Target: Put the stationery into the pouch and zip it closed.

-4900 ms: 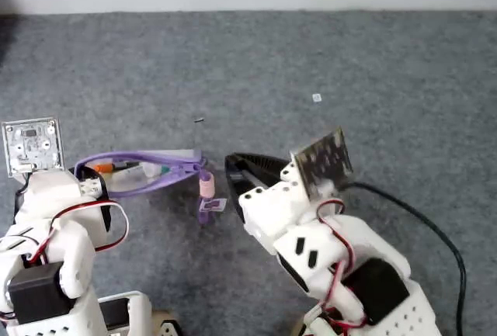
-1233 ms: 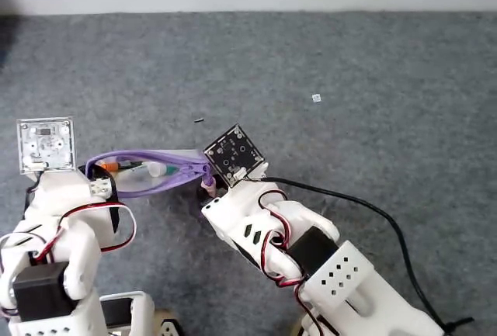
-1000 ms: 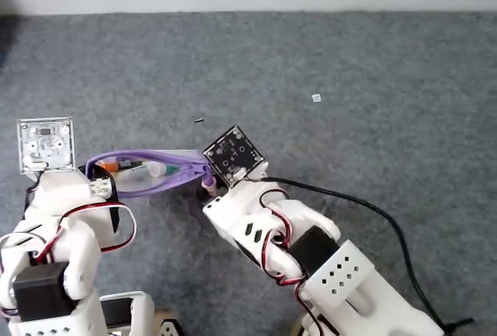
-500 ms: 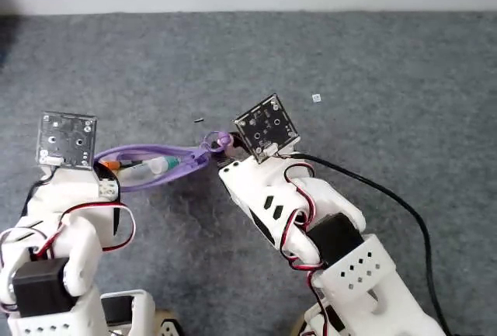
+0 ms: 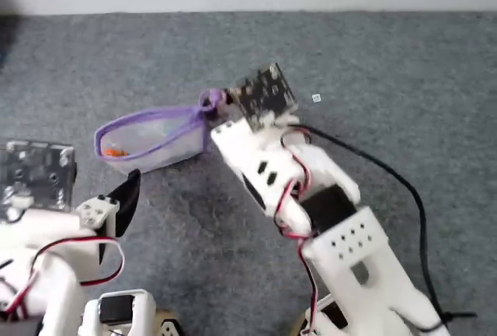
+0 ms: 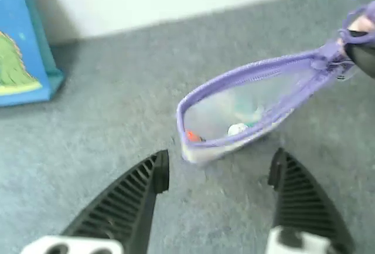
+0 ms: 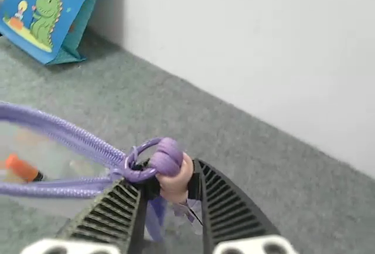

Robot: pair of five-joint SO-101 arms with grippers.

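Between the fingers of the right gripper point(image 7: 170, 176), arm stretched forward, the pull point(image 7: 163, 155) is pinched. Just ahead of the spread left gripper point(image 6: 220, 160), apart, sits the clear purple-edged pouch point(image 6: 252, 104), stationery point(image 6: 237, 129) inside.

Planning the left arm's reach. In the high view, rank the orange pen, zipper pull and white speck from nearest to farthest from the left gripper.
From the left gripper:
1. orange pen, inside the pouch, at its near end.
2. zipper pull, at the pouch's far end, held by the right gripper.
3. white speck, on the table past the right gripper.
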